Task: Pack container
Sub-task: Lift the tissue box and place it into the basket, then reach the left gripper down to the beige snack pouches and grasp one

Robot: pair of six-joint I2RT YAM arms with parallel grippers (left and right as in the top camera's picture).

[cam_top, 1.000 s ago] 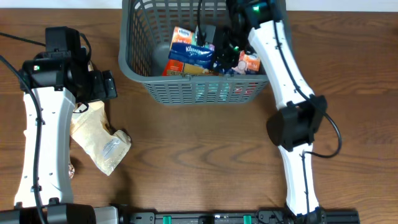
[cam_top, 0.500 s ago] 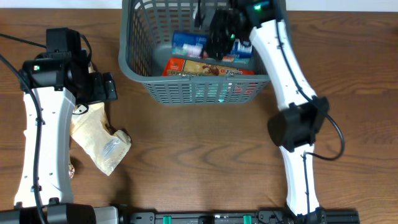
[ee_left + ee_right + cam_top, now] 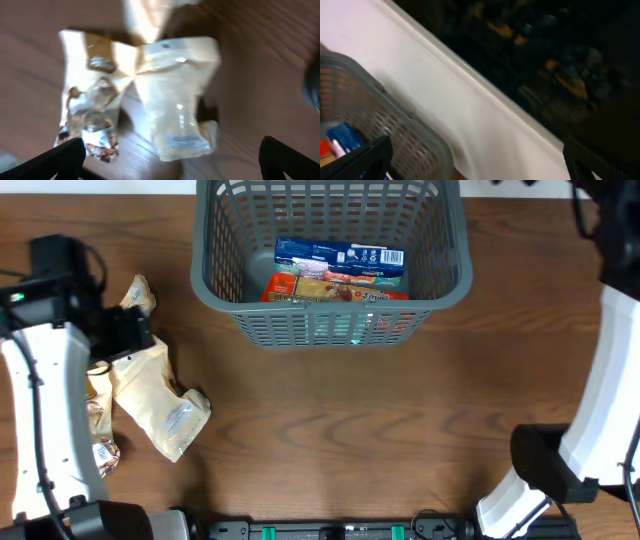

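Left hand [image 3: 172, 150] hovers spread above cream packets [image 3: 175, 100] beside the container [image 3: 330, 328].

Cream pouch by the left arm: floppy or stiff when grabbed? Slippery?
Probably floppy: the cream pouch lies creased and bent on the table. Likely light for its size, since it looks thin and fairly flat. Its film shows glossy highlights, so it may be slippery; a pinch at one edge could slide off.

Overhead straight down; L wrist close over packets [image 3: 172, 100]; R wrist shares basket [image 3: 367, 117].
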